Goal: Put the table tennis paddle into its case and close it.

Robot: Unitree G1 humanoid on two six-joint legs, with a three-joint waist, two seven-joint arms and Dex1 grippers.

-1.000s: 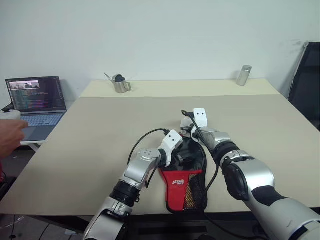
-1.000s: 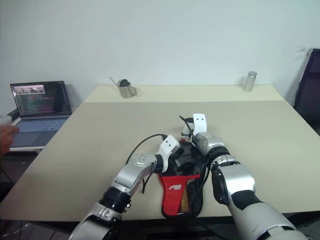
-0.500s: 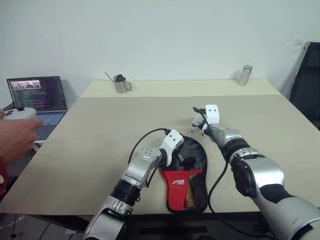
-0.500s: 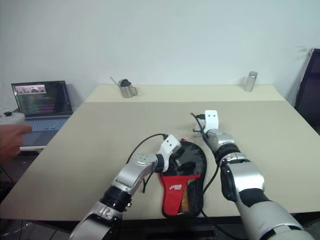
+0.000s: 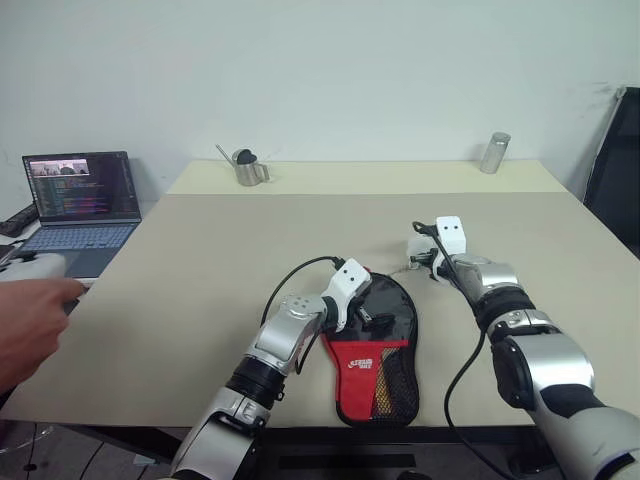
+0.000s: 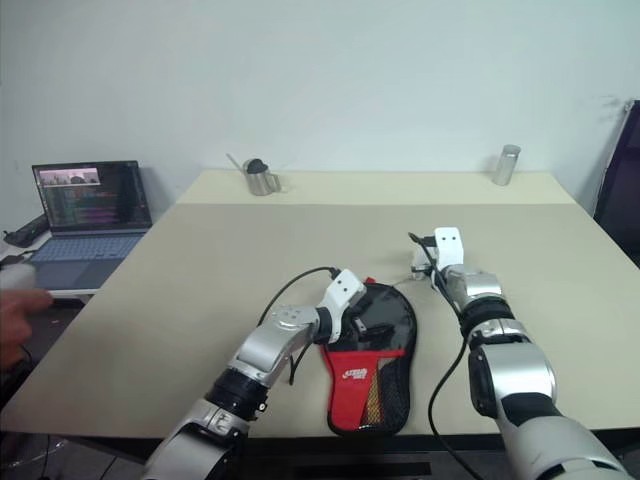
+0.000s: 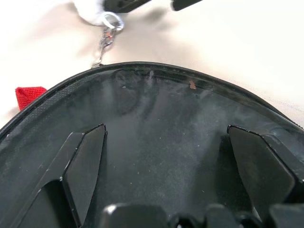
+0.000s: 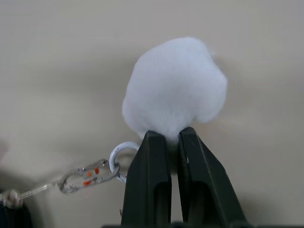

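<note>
Left end effector (image 7: 166, 156) sits spread wide over the case (image 5: 372, 345) near the desk's (image 5: 220, 270) front edge, we judge to pin it flat. We take the paddle to be inside, with only the cover showing. Beyond it, our right end effector (image 8: 166, 142) is pinched on the white pompom (image 8: 175, 88), its clip chain (image 8: 88, 175) leading to the case, likely to draw the zip round.

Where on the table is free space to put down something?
Free: the wide stretch of table between the metal pitcher, the case and the laptop's side. Crowded: the near middle, around the case and both grippers.
</note>
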